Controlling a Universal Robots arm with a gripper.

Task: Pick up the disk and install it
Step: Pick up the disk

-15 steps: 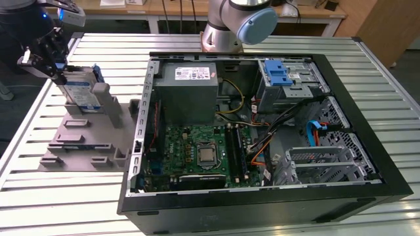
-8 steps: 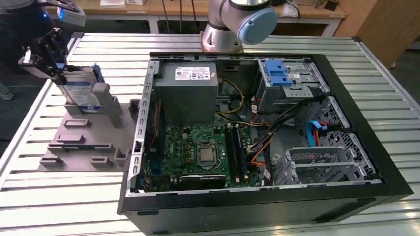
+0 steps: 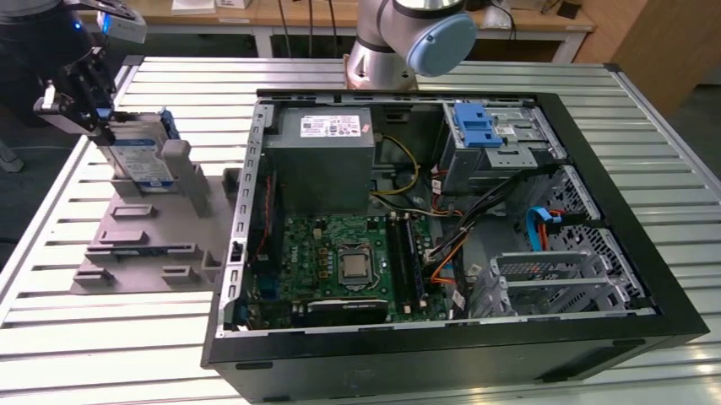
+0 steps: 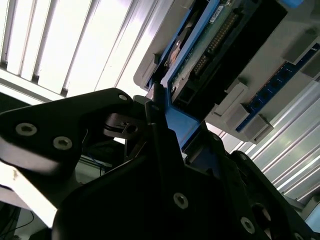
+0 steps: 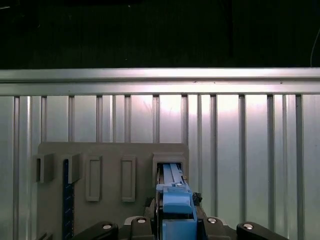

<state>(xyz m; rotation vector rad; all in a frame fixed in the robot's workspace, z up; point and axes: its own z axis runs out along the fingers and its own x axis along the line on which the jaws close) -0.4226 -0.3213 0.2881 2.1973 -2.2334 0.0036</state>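
The disk (image 3: 143,158) stands on edge in a slot of the grey holder (image 3: 141,240) at the exterior view's left, its white-and-blue label facing the camera. My gripper (image 3: 104,132) reaches it from the far left and is shut on the end of its blue carrier frame. In the first wrist view the blue frame (image 5: 175,207) sits between the black fingers (image 5: 151,207), with the disk's edge (image 5: 170,172) in the holder slot. The second wrist view shows a black finger (image 4: 156,117) pressed against the blue frame (image 4: 180,122) under the disk's circuit board (image 4: 210,52).
An open computer case (image 3: 647,261) lies on the slatted metal table (image 3: 101,337). Inside it are a grey power-supply box (image 3: 324,160), a motherboard (image 3: 344,266), cables, and a blue-fronted drive bay (image 3: 479,126) at the far right. The arm's base (image 3: 394,42) stands behind the case.
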